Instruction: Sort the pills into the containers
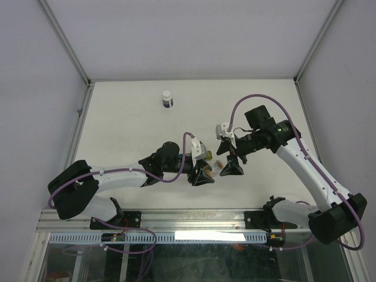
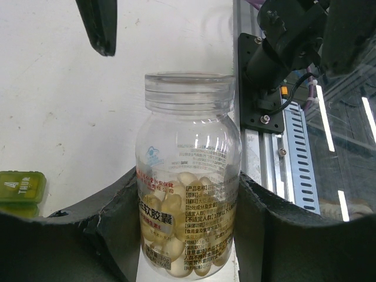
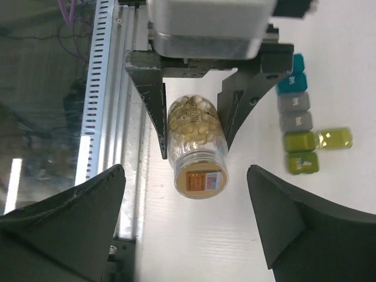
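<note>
Left gripper (image 1: pixel 202 174) clamped on the clear bottle (image 2: pixel 188 194), with its cap (image 3: pixel 200 179) turned toward my right gripper (image 1: pixel 231 166), presumably for unscrewing. Right jaws wide, the cap just ahead, not touching. Pills (image 2: pixel 183 183) are inside the bottle; the containers (image 3: pixel 298 126) lie just beside both grippers

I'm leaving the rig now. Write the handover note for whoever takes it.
Left gripper: shut on the clear pill bottle.
Right gripper: open, empty, facing the bottle's capped end.
Pills: all in view are inside the bottle.
Containers: strip on the table beside the grippers; one green lid looks open.
Done: bottle grasped. Left: open it, sort pills into compartments.
</note>
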